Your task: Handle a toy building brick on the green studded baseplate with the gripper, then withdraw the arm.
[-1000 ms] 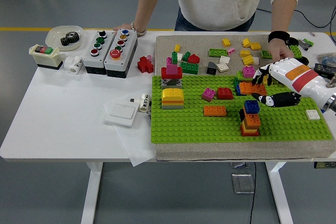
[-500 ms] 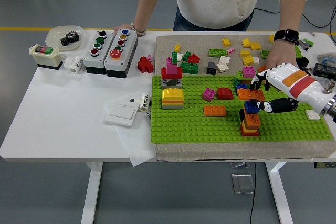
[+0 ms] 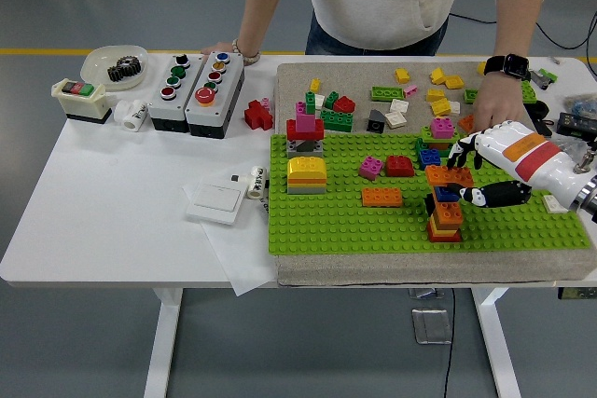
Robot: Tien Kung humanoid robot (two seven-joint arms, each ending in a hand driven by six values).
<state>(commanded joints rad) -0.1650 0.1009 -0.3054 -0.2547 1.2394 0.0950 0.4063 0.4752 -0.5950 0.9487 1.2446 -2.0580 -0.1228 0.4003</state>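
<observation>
— One hand is working, the right hand (image 3: 464,174), reaching in over the green baseplate (image 3: 373,226). Its fingers are closing around the orange brick (image 3: 449,177), which is sitting at the top of a small brick stack (image 3: 443,212) right under the fingertips.

— Is it gripping the brick, or only touching it?

— Gripping, as far as I can judge: white fingers (image 3: 466,148) are curling over the far side and the dark thumb (image 3: 471,196) is lying along the near side. A blue brick (image 3: 422,195) is showing just below, on the thumb side.

— So which step is this?

— The handling step, I'd say; the arm is not pulling away yet. Whether the brick is being pressed on or lifted off, I cannot tell.

— What is the next move calling for?

— A steady, straight motion so the stack is not tipping, then loosening the fingers and drawing the arm back to the right, clear of the person's hand (image 3: 494,109) resting just beyond the wrist.

— And the left hand?

— Not showing anywhere.
</observation>
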